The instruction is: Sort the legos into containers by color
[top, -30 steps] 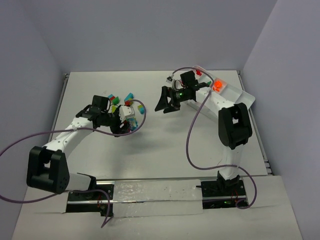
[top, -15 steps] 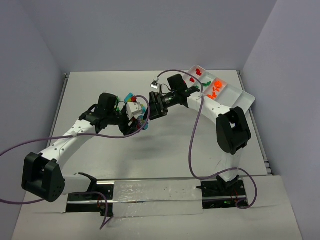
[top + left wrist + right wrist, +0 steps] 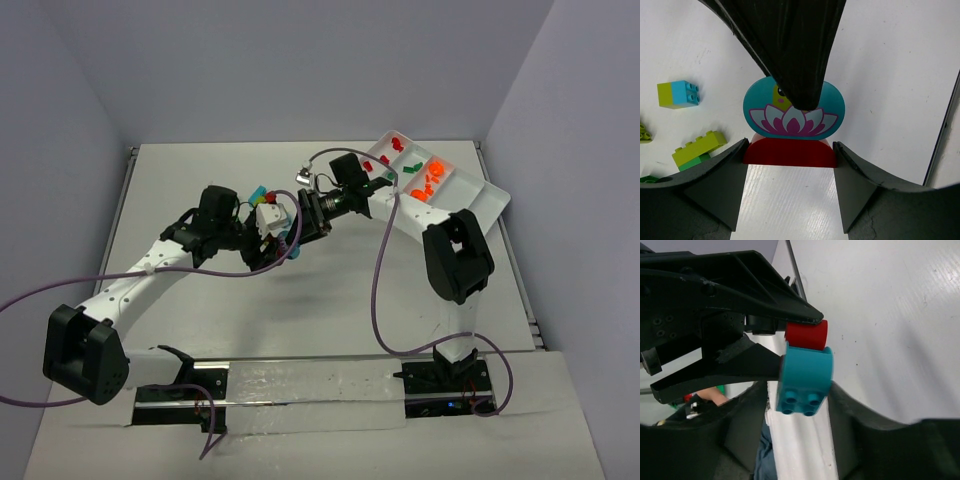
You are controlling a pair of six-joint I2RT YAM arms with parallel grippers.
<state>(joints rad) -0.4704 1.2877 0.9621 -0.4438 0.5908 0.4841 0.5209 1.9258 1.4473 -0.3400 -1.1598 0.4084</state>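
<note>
My left gripper [image 3: 790, 150] is shut on a red brick [image 3: 789, 155], one finger on each end. A round teal brick [image 3: 765, 112] with a lotus print is stuck on the red one. My right gripper [image 3: 799, 390] has come in from the right and stands open round the teal brick [image 3: 805, 377]. Its right finger touches the brick's side and a thin gap shows on the other side. Both grippers meet above the table [image 3: 295, 220]. The white tray [image 3: 480, 200] of containers lies at the far right, holding red [image 3: 395, 147], green [image 3: 410, 168] and orange legos [image 3: 428, 180].
Loose legos lie on the table under the left arm: a yellow-green and cyan brick [image 3: 677, 94], a yellow-green brick on a green one [image 3: 699, 149], and a cyan one [image 3: 258, 192]. Purple cables loop from both arms.
The right arm swung left from the tray to the left gripper, and its jaws narrowed round the teal brick. The left arm moved a little right with the red and teal bricks.
</note>
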